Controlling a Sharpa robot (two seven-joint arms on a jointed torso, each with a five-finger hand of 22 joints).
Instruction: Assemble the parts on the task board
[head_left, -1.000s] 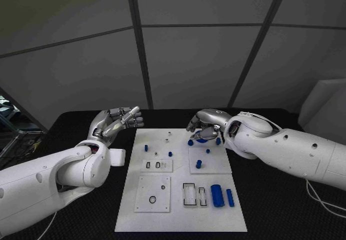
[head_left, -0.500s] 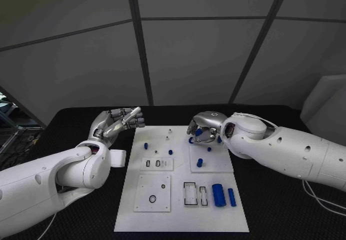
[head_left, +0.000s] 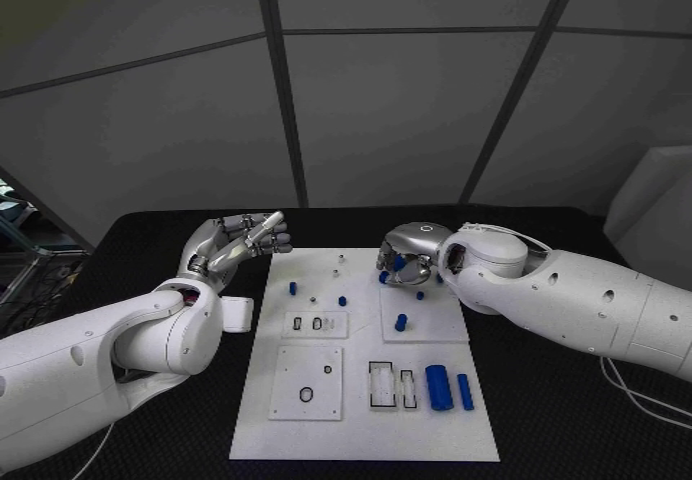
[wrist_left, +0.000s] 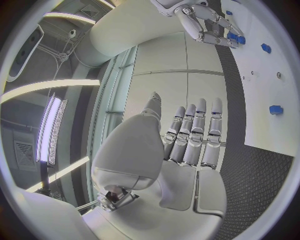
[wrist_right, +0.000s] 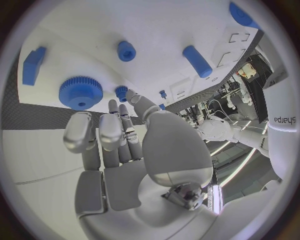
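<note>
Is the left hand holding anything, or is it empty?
Empty. The left hand is raised beside the task board with its fingers straight and side by side in the left wrist view, nothing between them or against the palm.

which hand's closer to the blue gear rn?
Right. The right hand hovers right over the blue gear; the left hand is raised off the task board's far-left corner.

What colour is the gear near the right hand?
Blue; the gear shows best in the right wrist view.

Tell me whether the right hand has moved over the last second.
Yes, slightly. The right hand has lowered over the task board's far right area, toward the blue parts there; the left hand held its place beside the board.
</note>
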